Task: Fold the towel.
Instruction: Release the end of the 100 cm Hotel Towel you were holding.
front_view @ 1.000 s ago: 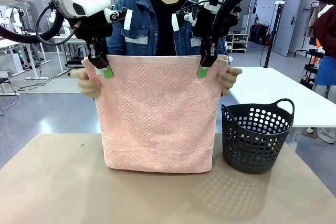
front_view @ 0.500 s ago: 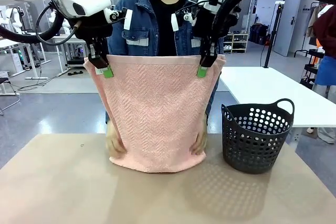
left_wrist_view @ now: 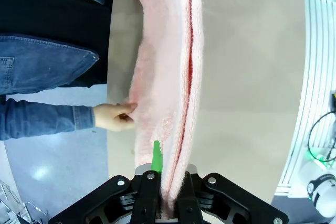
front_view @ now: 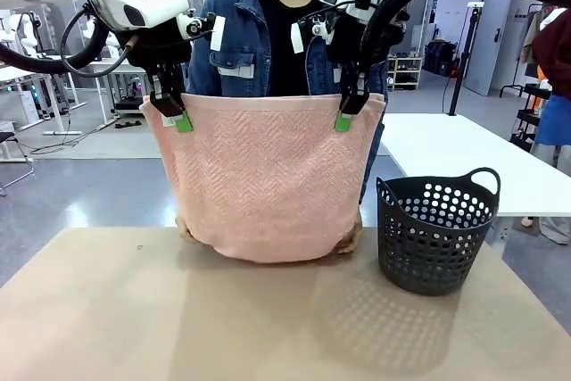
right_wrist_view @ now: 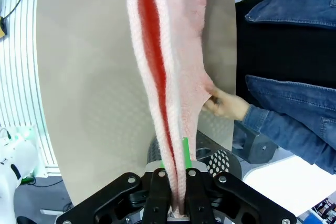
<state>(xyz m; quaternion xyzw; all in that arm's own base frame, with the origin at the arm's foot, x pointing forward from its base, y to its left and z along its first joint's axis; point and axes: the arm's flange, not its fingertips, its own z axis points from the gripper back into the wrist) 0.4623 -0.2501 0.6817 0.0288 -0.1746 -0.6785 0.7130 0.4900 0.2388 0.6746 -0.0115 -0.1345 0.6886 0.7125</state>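
Note:
The salmon-pink towel point(front_view: 263, 176) hangs doubled in the air above the table. My left gripper point(front_view: 175, 119) is shut on its upper left corner and my right gripper point(front_view: 346, 116) is shut on its upper right corner. In the left wrist view the towel point(left_wrist_view: 168, 77) runs up from between the green pads point(left_wrist_view: 156, 158). In the right wrist view the towel point(right_wrist_view: 168, 77) does the same. The person behind it holds the lower corners with one hand point(front_view: 186, 229) at the left and the other hand point(front_view: 350, 240) at the right, lifted off the table.
A dark perforated basket point(front_view: 437, 234) stands on the table at the right, close to the towel's lower right corner. The tan table point(front_view: 134, 327) stretches in front. A white table point(front_view: 482, 162) stands behind the basket.
The person's hands moved from the towel's top corners down to its bottom corners and have lifted the bottom edge off the table. Both grippers stayed put.

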